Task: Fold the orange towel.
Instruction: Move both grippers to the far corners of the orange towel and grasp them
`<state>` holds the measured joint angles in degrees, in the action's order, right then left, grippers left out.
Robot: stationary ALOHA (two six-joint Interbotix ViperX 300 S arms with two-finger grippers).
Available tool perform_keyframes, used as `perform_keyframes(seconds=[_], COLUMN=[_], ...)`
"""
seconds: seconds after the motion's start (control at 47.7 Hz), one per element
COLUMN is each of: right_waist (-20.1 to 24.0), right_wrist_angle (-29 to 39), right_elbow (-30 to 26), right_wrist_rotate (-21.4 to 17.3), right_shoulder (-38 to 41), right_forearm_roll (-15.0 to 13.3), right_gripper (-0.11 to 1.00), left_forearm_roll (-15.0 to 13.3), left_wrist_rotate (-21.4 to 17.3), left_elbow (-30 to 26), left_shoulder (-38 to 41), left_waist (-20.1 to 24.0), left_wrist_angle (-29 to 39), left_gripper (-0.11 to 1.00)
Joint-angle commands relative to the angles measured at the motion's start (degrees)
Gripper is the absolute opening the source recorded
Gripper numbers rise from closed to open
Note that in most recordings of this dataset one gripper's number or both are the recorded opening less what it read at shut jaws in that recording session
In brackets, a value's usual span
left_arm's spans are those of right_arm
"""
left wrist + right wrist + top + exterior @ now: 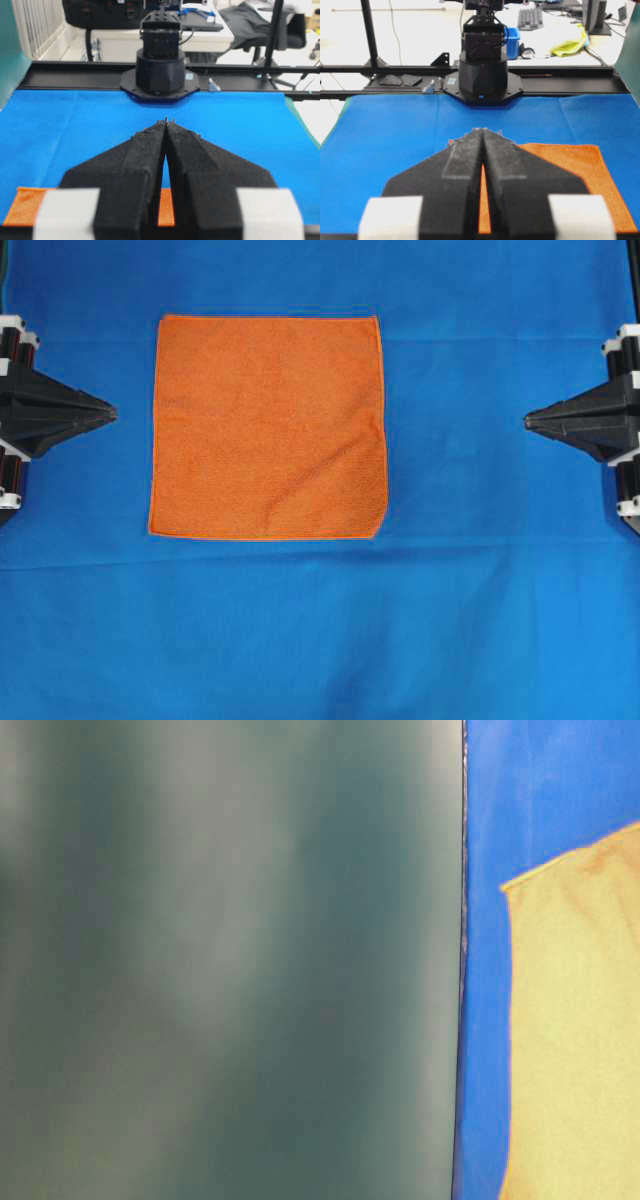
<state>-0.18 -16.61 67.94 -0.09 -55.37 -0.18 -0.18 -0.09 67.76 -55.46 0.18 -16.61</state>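
Two hands, left hand [112, 412] at nine o'clock and right hand [528, 420] at three o'clock, pinched together, empty. Orange towel [268, 427] lies flat on blue cloth [320, 630], between them, nearer the left.

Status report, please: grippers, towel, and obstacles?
Left gripper shut, empty, at the left edge. Right gripper shut, empty, at the right edge. Orange towel flat, unfolded on blue cloth. Nothing on the towel.

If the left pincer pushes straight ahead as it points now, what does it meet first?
The left pincer, shut, points level across the blue cloth toward the orange towel. It would probably pass above the flat towel; height is unclear.
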Motion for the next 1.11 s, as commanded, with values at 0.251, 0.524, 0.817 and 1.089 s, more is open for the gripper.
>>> perform_keyframes(seconds=[0.251, 0.524, 0.817, 1.089], right_waist=[-3.6, -12.2, -22.3, -27.0], right_wrist_angle=[2.9, 3.3, 5.7, 4.0], right_elbow=[-4.1, -9.5, -17.3, -23.6], right_wrist_rotate=[-1.1, -1.4, -1.6, -1.5], right_shoulder=[5.6, 19.0, 37.4, 54.0], right_forearm_roll=[1.8, 2.2, 2.6, 2.6], right_gripper=[0.00, 0.00, 0.18, 0.58], left_forearm_roll=[-1.5, -1.5, -1.5, -1.5], left_wrist_rotate=[1.1, 1.3, 2.8, 2.8], left_elbow=[-0.6, 0.4, 0.8, 2.6], left_shoulder=[1.6, 7.5, 18.1, 32.1], left_waist=[1.6, 12.2, 22.7, 33.0], left_wrist_angle=[3.3, 4.7, 2.8, -6.5], left_gripper=[0.00, 0.00, 0.36, 0.91])
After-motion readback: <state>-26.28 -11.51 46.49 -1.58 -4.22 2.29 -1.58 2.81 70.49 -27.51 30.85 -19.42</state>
